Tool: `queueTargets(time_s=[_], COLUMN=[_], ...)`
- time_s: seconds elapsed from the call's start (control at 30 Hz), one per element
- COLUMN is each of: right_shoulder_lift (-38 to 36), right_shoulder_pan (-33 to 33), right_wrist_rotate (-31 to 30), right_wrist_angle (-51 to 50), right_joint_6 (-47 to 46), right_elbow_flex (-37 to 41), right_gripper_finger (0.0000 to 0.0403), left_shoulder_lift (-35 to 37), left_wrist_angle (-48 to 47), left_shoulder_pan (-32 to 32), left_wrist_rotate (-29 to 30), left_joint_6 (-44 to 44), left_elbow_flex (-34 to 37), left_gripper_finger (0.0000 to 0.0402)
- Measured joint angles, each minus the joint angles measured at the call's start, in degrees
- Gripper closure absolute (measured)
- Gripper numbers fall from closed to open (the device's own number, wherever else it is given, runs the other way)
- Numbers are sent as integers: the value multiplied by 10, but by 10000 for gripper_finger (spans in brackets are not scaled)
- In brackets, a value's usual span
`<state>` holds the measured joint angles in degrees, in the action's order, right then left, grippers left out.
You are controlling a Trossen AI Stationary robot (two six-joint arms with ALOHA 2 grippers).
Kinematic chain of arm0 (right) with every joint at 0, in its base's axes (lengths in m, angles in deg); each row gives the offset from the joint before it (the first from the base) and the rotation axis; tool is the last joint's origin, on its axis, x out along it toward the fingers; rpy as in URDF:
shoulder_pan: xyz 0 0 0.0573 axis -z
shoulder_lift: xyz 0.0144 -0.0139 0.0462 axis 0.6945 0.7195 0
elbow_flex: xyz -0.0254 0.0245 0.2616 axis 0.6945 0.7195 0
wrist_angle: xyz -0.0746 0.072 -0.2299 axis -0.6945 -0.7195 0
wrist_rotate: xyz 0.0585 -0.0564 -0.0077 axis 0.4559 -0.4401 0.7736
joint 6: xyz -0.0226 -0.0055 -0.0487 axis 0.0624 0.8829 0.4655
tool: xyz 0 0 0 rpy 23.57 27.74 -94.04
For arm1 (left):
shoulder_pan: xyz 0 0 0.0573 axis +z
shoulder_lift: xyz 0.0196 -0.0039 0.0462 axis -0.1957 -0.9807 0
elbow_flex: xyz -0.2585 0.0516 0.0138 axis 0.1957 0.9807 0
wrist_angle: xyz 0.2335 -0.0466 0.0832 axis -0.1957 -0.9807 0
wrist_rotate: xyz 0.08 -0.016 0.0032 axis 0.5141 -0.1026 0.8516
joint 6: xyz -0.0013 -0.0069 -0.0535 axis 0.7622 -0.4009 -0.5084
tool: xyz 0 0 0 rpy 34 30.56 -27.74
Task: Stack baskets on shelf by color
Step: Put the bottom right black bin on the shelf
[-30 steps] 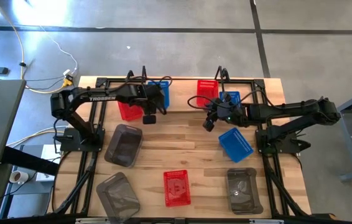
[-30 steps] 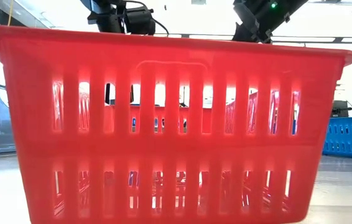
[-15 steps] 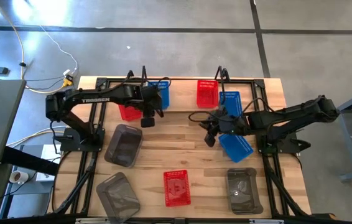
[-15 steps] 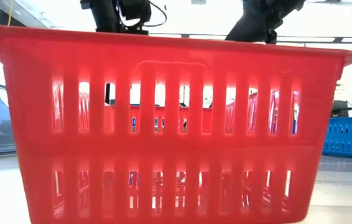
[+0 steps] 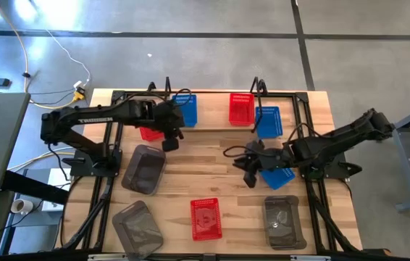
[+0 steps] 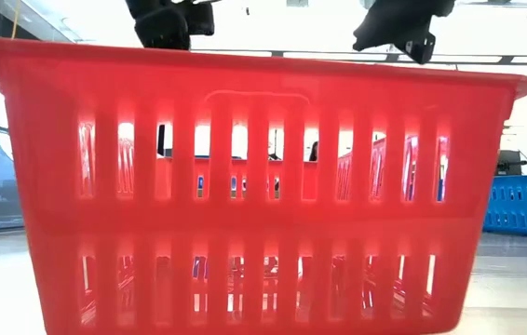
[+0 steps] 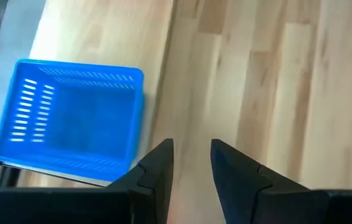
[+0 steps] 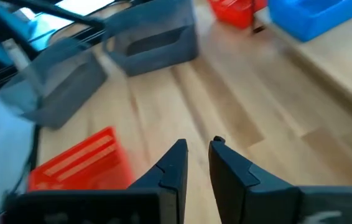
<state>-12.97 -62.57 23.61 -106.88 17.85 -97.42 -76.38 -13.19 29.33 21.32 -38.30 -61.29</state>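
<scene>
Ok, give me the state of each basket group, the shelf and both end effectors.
Left end effector: slightly open, empty.
Right end effector: slightly open, empty.
Shelf: two blue baskets and a red basket on it, unstacked.
Grey baskets: three, on table, apart.
Front red basket: on table, empty.

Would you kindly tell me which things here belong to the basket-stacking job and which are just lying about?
Job in hand: red baskets, blue baskets, grey baskets, shelf; left tool, open, over the table near the shelf; right tool, open, beside a blue basket.
Lying about: floor cable, yellow plug.
</scene>
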Motion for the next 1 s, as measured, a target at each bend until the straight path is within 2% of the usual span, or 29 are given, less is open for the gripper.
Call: queueTargets(time_s=[0.2, 0.47, 0.6, 0.8, 1.0], right_shoulder_lift=[0, 0, 0, 0, 0], right_shoulder_pan=[-38, -108, -147, -206, -271], right_wrist_rotate=[60, 88, 88, 88, 105], right_wrist_angle=[0, 0, -50, -180, -226], right_joint_6=[-17, -40, -40, -43, -85], right_elbow_flex=[0, 0, -37, -114, -130], right_gripper_finger=[350, 350, 350, 350, 350], left_shoulder_lift=[13, 15, 15, 15, 15], left_wrist_angle=[0, 0, 0, 0, 0], left_shoulder_pan=[-24, -67, -97, -137, -169], left_wrist_rotate=[-11, -53, -53, -53, -37], left_joint_6=[-70, -172, -233, -288, -336], left_elbow_flex=[0, 0, 0, 0, 0], left_gripper_finger=[303, 303, 303, 303, 303])
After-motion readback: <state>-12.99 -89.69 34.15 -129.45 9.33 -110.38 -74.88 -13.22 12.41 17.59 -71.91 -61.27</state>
